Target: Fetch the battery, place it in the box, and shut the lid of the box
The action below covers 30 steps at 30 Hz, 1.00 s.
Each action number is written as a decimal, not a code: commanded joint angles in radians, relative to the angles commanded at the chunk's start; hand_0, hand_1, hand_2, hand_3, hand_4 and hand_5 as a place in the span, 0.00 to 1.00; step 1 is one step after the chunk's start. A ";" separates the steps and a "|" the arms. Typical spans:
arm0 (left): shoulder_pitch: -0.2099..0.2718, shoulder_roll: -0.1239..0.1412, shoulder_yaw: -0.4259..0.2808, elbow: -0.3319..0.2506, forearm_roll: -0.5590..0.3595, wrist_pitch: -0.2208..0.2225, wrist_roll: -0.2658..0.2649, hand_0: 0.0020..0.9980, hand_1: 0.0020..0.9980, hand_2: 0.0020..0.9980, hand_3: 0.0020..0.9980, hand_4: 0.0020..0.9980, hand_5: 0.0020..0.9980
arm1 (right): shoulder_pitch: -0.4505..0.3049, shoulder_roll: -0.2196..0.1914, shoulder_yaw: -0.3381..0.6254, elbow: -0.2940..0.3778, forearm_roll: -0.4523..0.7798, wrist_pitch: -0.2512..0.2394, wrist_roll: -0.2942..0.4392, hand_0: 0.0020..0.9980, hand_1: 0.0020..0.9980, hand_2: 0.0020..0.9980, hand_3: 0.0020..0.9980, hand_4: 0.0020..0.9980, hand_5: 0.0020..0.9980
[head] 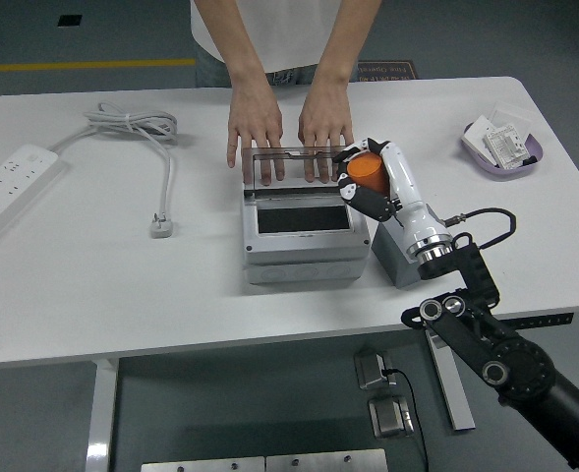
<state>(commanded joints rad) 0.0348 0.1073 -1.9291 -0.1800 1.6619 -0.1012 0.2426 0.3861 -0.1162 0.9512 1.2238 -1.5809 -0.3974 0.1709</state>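
Battery carried to the box's right edge, ready to go in.

At centre frame the right hand (366,183) had its fingers wrapped around the orange battery (367,169), holding it over the upper right corner of the open grey box (299,258). A person's two hands (289,133) rested flat on the table behind the clear lid (291,164). The grey block (399,258) sat just right of the box. To do this well, the hand likely needed to shift left until over the dark opening, lower, and release only inside, clear of rim and lid. The left hand was out of view.
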 joint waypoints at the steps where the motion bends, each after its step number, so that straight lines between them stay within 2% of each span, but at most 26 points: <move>1: 0.000 0.001 0.000 0.000 0.000 0.000 0.000 0.65 0.69 0.65 0.67 0.74 0.24 | 0.011 0.003 -0.013 -0.004 -0.018 0.004 -0.008 0.08 0.15 0.25 0.27 0.00 0.00; 12: -0.009 0.009 0.004 0.000 0.005 0.000 0.003 0.65 0.70 0.65 0.67 0.74 0.24 | 0.152 0.044 -0.136 -0.111 -0.163 0.072 -0.073 0.07 0.14 0.25 0.26 0.00 0.00; 21: -0.009 0.013 0.007 0.000 0.004 0.000 0.006 0.65 0.69 0.65 0.67 0.74 0.24 | 0.220 0.030 -0.171 -0.177 -0.227 0.119 -0.096 0.07 0.14 0.25 0.26 0.00 0.00; 30: -0.014 0.014 0.006 0.000 0.006 -0.003 0.004 0.66 0.70 0.65 0.67 0.74 0.23 | 0.249 0.020 -0.205 -0.209 -0.368 0.206 -0.139 0.10 0.16 0.25 0.27 0.00 0.00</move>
<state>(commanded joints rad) 0.0212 0.1212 -1.9229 -0.1800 1.6678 -0.1037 0.2464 0.6352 -0.0957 0.7457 1.0145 -1.9494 -0.1918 0.0322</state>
